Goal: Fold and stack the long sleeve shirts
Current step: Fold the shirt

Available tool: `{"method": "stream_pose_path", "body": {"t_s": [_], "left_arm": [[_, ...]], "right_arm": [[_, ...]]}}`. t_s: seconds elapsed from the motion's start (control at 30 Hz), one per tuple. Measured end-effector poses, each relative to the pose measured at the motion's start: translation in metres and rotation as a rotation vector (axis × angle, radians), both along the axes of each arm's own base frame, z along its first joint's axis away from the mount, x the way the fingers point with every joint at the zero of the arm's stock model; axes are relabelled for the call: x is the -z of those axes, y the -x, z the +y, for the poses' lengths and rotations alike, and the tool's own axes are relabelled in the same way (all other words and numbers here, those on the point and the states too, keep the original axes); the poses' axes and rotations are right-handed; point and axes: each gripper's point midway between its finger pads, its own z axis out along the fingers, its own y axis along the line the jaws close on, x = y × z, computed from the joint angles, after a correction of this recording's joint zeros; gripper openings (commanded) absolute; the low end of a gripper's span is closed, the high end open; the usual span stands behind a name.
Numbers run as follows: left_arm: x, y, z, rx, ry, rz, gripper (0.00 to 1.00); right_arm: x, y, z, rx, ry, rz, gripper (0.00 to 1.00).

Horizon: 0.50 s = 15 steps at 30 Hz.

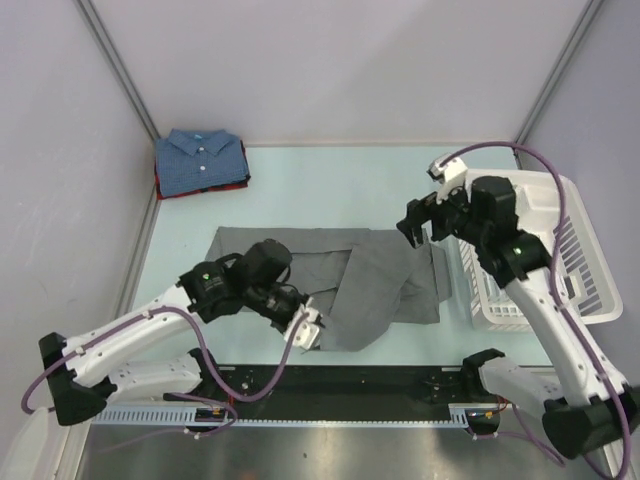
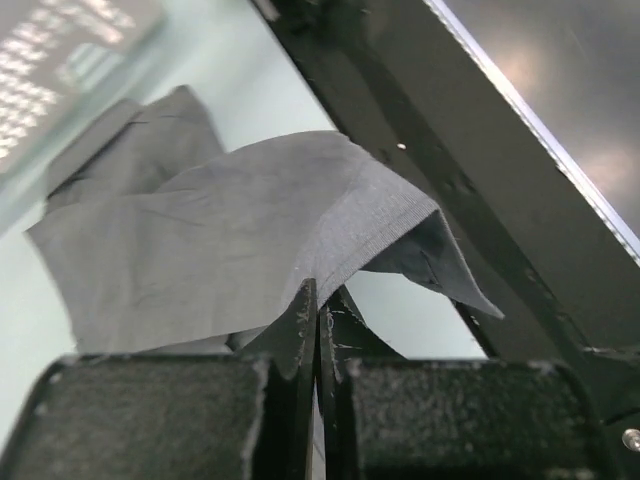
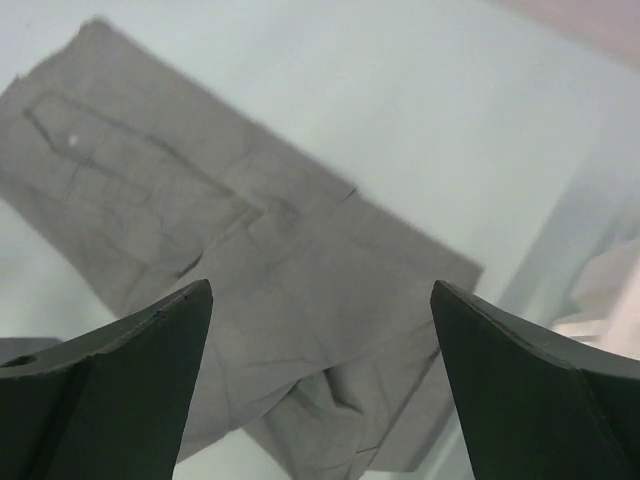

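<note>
Well, grey shirt (image 1: 380,275) edge, L jaws

Overhead view bright, evenly lit, diffuse; shadows faint. Left wrist view: glare patches on the metal strip (image 2: 560,100), far corner washed out. Right wrist view soft throughout; grey shirt (image 3: 250,280) and basket (image 3: 610,270) blurred.

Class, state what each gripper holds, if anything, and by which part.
Left gripper: shut on the grey shirt, pinching a fold at its near edge. Right gripper: open above the shirt, holding nothing.
</note>
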Motion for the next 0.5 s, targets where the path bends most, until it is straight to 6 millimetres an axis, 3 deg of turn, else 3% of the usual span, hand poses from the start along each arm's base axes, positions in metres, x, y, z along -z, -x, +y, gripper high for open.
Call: {"method": "stream_pose_path", "body": {"t_s": [0.1, 0.2, 0.3, 0.4, 0.5], "left_arm": [[0.02, 0.018, -0.003, 0.065, -0.065, -0.005, 0.0], [0.024, 0.027, -0.011, 0.096, -0.08, 0.009, 0.0], [0.011, 0.027, -0.03, 0.093, -0.068, 0.057, 0.0], [-0.013, 0.021, -0.058, 0.096, -0.018, 0.059, 0.0], [-0.025, 0.017, -0.072, 0.064, 0.009, 0.089, 0.0]], "right_arm": [[0.045, -0.011, 0.016, -0.074, -0.002, 0.149, 0.65], [0.1, -0.021, 0.034, -0.131, -0.003, 0.323, 0.49], [0.146, -0.024, 0.047, -0.164, -0.007, 0.471, 0.42], [0.174, -0.024, 0.058, -0.196, -0.013, 0.557, 0.41], [0.2, -0.02, 0.066, -0.231, 0.001, 0.631, 0.39]]}}
